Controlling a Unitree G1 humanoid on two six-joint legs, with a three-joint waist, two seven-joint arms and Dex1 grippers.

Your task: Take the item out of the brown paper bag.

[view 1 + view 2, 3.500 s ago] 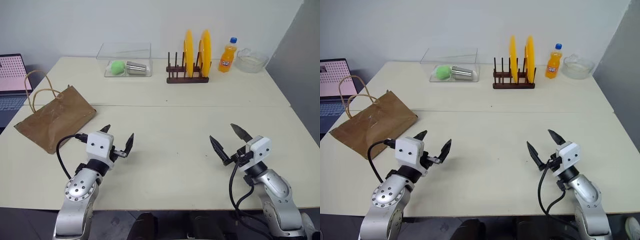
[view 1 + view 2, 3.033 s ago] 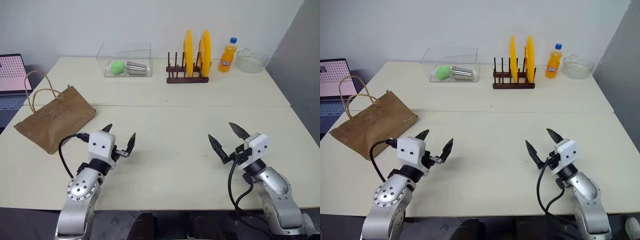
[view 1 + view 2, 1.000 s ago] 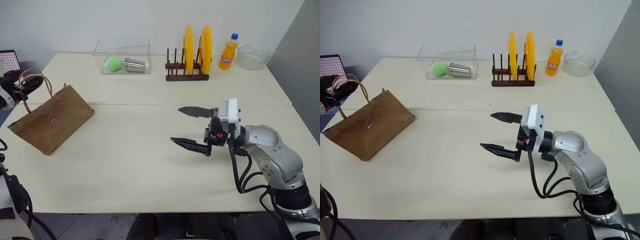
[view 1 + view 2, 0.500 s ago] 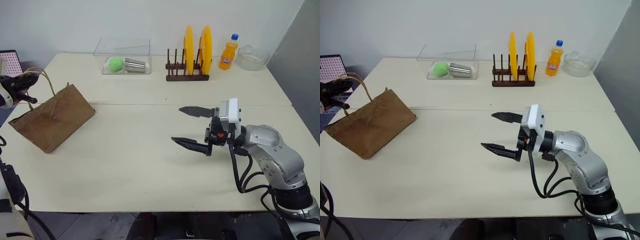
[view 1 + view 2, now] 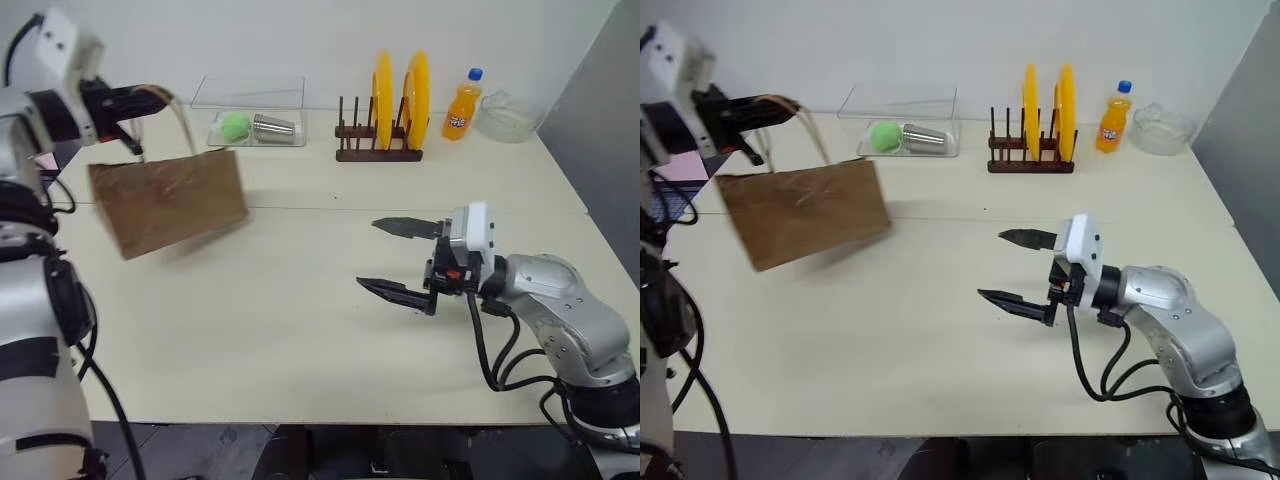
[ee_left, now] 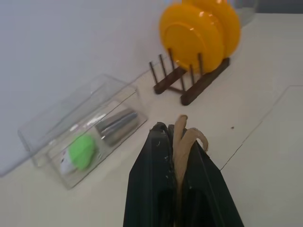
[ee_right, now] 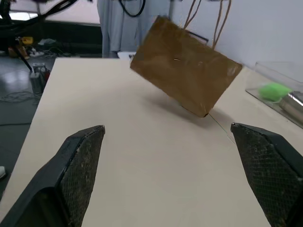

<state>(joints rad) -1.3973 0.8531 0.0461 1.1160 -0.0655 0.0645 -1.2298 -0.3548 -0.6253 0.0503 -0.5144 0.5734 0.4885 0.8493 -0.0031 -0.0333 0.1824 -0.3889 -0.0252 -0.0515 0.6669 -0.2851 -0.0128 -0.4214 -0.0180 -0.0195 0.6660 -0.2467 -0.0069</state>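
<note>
The brown paper bag hangs tilted in the air above the table's left side, and its thin tan handles run up into my left gripper. That gripper is shut on the handles, held high at the far left and pointing level toward the right. The item is hidden inside the bag. My right gripper is open and empty above the middle of the table, pointing left toward the bag, well apart from it.
Along the table's back edge stand a clear box holding a green ball and a metal cup, a wooden dish rack with two yellow plates, an orange soda bottle and a glass bowl.
My left gripper has closed on the handles and swung up and to the right, lifting the bag off the table. The right gripper has risen a little and turned to point left.
</note>
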